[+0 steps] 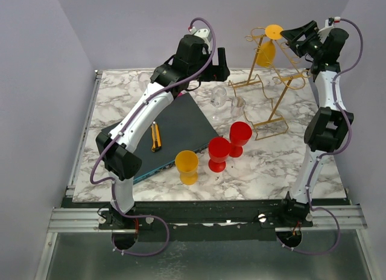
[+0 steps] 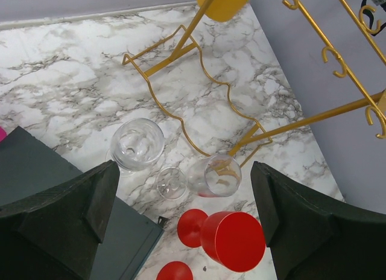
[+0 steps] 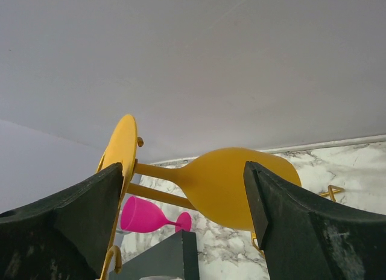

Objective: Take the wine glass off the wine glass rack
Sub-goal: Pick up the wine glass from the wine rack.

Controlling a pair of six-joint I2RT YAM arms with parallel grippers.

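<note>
Marble worktop (image 1: 120, 93) with a dark mat (image 1: 181, 126) on the left half. At the back right stands the wine glass rack (image 1: 277, 108), gold wire, and it's taller than anything else there.

The right claw (image 1: 288, 36) is up at the top of the rack, fingers spread wide and holding nothing. The left claw (image 1: 221, 64) is also wide open and empty, hanging over the back middle of the worktop, just left of the rack.

The thing to grab is the yellow wine glass (image 3: 223, 183). It hangs upside down at the rack's top, foot caught on the rails, bowl below. From the right wrist view the stem and bowl sit between the spread fingers, a bit further in.

So I'd say this is the approach step. My advice: ease in until the stem is properly between the pads, pinch just under the foot, then slide the glass along the rails toward the open end. Don't yank down, because the foot is hooked and the rack looks light enough to tip.

Below are two red glasses (image 1: 240, 135), two clear glasses (image 1: 219, 98) and another yellow one (image 1: 186, 165), so pick a bare patch for the set-down.
</note>
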